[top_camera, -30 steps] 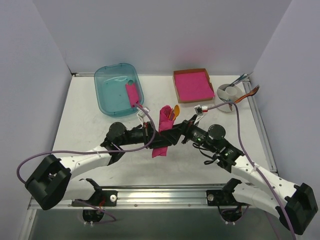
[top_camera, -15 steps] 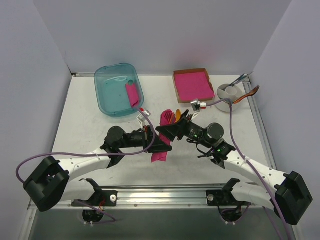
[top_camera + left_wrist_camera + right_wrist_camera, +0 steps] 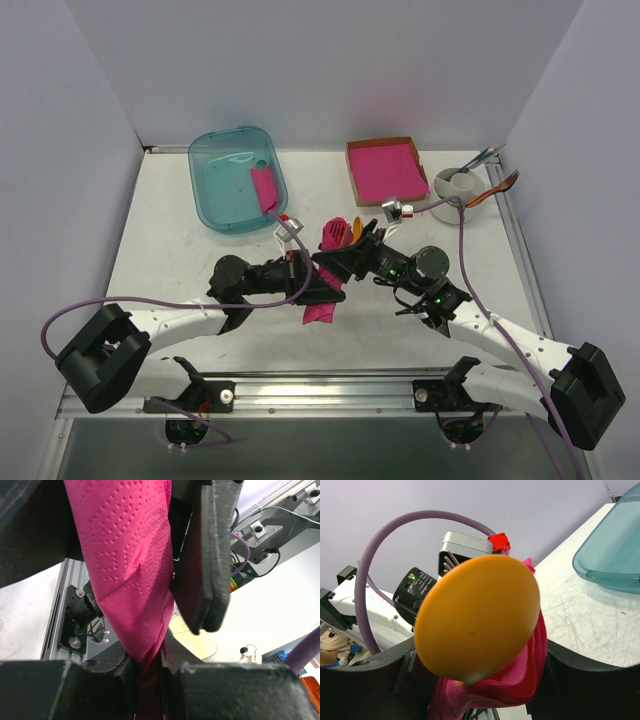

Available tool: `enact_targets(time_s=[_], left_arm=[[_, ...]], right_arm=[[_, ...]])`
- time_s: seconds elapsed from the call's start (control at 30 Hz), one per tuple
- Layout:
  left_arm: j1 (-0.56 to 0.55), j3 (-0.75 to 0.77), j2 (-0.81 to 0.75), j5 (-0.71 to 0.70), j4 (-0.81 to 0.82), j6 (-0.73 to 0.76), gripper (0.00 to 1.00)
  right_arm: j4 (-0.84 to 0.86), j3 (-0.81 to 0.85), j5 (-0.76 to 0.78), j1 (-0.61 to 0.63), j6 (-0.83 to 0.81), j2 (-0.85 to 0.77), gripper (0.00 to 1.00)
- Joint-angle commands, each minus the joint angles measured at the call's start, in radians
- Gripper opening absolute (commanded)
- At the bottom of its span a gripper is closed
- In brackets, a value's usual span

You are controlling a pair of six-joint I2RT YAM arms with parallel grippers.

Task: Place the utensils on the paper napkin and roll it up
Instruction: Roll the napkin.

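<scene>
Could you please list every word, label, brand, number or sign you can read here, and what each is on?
No text is readable in any view.
The paper napkin shows embossed dots only, no print.
The orange spoon is plain.
The teal tub and the cardboard box show no lettering.
On the black arm housing behind the spoon, any markings are too blurred to read.
</scene>
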Motion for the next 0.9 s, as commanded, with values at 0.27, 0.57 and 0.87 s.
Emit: enact_targets(time_s=[0.27,0.57,0.87], left_arm=[[-0.014,0.008,-0.027,0.031,0.052,0.007,0.02],[-0.061,0.055,-0.112,-0.061,-0.348,0.300,0.06],[-0.068,0.064,-0.173,-0.173,-0.543,0.444,0.11]], right_arm=[[0.015,0.063,-0.018,0.004,-0.033,-0.025,0.34],[-0.122,0.091,0.146,0.014,-0.020,-0.035,0.12],[-0.124,0.036,0.301,0.017,0.045,-0.085,0.07]])
